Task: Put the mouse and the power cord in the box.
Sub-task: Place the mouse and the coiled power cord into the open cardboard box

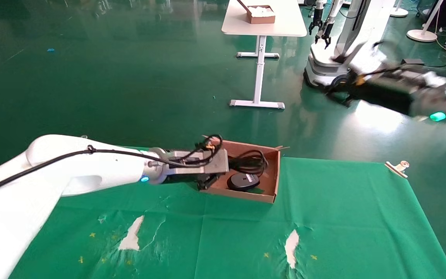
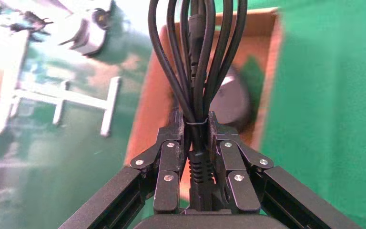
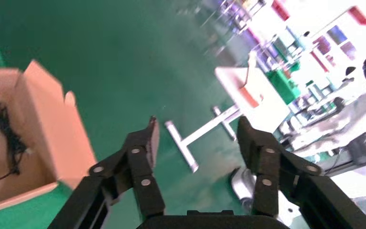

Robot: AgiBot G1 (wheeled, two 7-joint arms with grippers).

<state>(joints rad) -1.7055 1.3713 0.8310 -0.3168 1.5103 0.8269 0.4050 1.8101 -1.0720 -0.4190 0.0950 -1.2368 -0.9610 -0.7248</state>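
Observation:
The brown cardboard box (image 1: 242, 195) sits near the far edge of the green table. The black mouse (image 1: 242, 181) lies inside it, white label up, and shows as a blur (image 2: 232, 101) in the left wrist view. My left gripper (image 1: 211, 179) reaches over the box's left wall (image 2: 147, 107). It (image 2: 196, 120) is shut on the power cord (image 2: 195, 57) just past the plug. The cord's loops (image 1: 251, 160) hang into the box behind the mouse. My right gripper (image 1: 335, 92) is raised far to the right over the floor and stands open (image 3: 198, 130) with nothing in it. Its view catches the box (image 3: 52, 133).
Green cloth with torn white patches (image 1: 132, 233) (image 1: 292, 242) covers the table. A clip (image 1: 398, 167) sits at its far right edge. Beyond, on the green floor, stand a white table (image 1: 261, 23) carrying another brown box and a second robot (image 1: 329, 54).

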